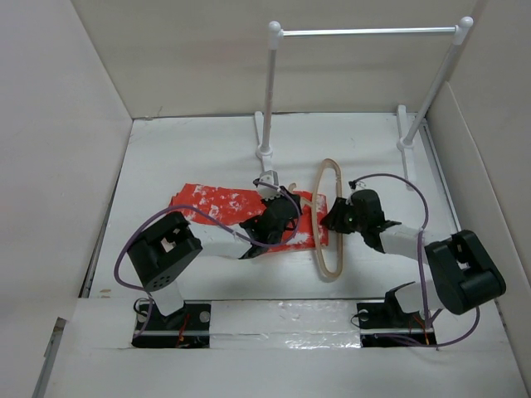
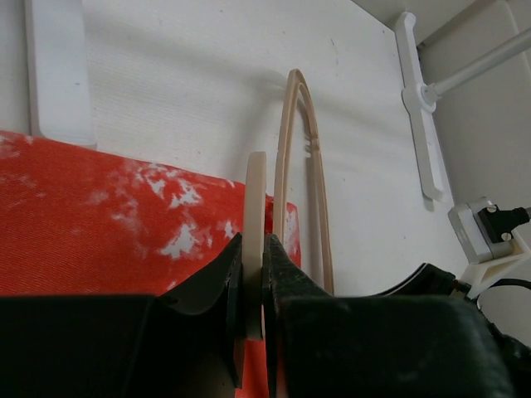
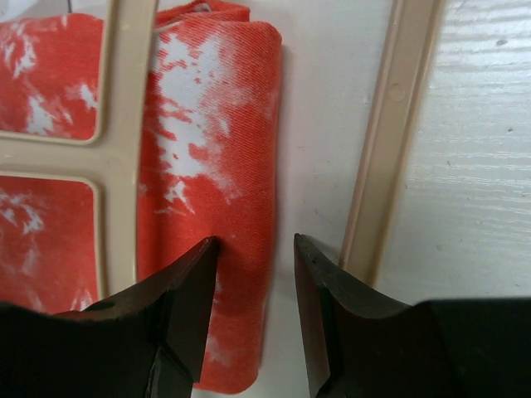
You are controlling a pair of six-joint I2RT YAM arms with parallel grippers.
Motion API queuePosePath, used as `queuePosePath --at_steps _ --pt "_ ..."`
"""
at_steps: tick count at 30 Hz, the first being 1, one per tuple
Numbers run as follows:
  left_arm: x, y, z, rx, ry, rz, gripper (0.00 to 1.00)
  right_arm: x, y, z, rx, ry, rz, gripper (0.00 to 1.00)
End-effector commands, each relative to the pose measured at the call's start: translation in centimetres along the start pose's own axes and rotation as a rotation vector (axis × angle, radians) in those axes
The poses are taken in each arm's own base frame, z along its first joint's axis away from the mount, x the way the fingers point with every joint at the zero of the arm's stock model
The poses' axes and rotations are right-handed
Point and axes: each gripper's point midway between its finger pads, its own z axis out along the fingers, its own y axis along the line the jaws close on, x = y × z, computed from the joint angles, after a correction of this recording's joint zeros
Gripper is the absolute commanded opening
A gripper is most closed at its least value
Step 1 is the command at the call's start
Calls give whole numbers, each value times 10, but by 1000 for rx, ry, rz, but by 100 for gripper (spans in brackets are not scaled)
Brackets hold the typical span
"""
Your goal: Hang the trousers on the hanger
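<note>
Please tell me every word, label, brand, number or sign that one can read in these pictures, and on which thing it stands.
There are none to read in any view.
The trousers carry only white splotches on orange-red cloth, no print.
The hanger is plain beige, with no mark that I can make out.
The rack bears no label.

right pincer (image 3: 255, 243): trousers (image 3: 216, 149) fold edge lies in the gap between its tips; hanger (image 3: 394, 124) bar close outside one tip; bare worktop (image 3: 481, 166) past that bar; rack (image 1: 267, 83) posts well ahead
</note>
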Motion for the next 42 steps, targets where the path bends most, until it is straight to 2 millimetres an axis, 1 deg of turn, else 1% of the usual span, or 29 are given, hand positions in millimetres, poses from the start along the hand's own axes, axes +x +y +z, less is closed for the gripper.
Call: queuePosePath --at_steps 1,2,3,4,5,6,7,9,10,11,12,13,14,15,16,17,18,19,20,21,22,23,25,26,30,32,36,41,42 --pt "-7 6 0 2 -16 39 0 -3 15 7 -94 -37 5 40" --pt "-6 8 0 -5 -13 47 0 -2 17 8 -105 -33 6 29" --pt "-7 14 0 -17 -16 57 0 -4 16 7 -109 -35 13 15" --pt "-9 16 0 -22 -25 71 0 -6 21 4 -133 -38 9 0" --pt "-10 18 -1 -24 -28 82 0 -9 20 0 -137 -48 14 0" --pt "-12 21 -3 -28 -29 117 0 -20 23 -11 -144 -85 16 0" --pt "-13 22 -4 -30 -31 135 0 -24 25 -17 -149 -101 11 0" --pt "-16 27 -9 -31 -32 167 0 -41 20 -32 -124 -162 11 0" --pt "-17 28 -11 -27 -33 179 0 -42 12 -39 -81 -164 20 0" --pt "-17 33 -13 -37 -28 206 0 -56 16 -54 -90 -221 9 0" --pt "-19 35 -16 -40 -28 218 0 -68 11 -64 -73 -261 9 0" --pt "-20 37 -18 -46 -25 229 0 -69 4 -72 -41 -266 15 0" --pt "-19 41 -20 -52 -19 252 0 -83 7 -86 -46 -328 6 0" --pt "-23 40 -23 -47 -22 254 0 -90 4 -93 -33 -360 5 0" --pt "-23 46 -26 -57 -22 263 0 -99 -8 -102 14 -388 23 0" --pt "-21 48 -30 -64 -14 279 0 -102 -14 -108 42 -395 34 0" --pt "-23 48 -35 -64 -17 286 0 -109 -18 -118 60 -426 37 0" --pt "-27 53 -37 -89 -33 293 0 -116 -27 -125 92 -452 55 0" --pt "-29 59 -40 -107 -31 309 0 -119 -33 -129 109 -462 62 0" --pt "-34 58 -43 -105 -40 303 0 -122 -38 -133 124 -477 68 0" --pt "-36 65 -47 -121 -44 317 0 -122 -42 -135 133 -478 80 0" --pt "-37 68 -49 -129 -41 324 0 -124 -53 -139 156 -492 101 0" --pt "-43 70 -55 -132 -49 328 0 -129 -55 -141 135 -513 106 0" --pt "-43 72 -56 -137 -44 339 0 -131 -61 -141 145 -521 120 0" --pt "-51 76 -62 -159 -50 364 0 -134 -75 -140 159 -494 159 0" --pt "-55 77 -64 -166 -59 378 0 -137 -76 -140 144 -498 166 0" --pt "-69 62 -66 -138 -79 364 0 -135 -74 -134 111 -484 163 0" --pt "-75 20 -69 -27 -82 302 0 -116 -78 -120 94 -418 185 0" --pt "-76 16 -69 -19 -83 289 0 -120 -78 -120 87 -434 174 0"
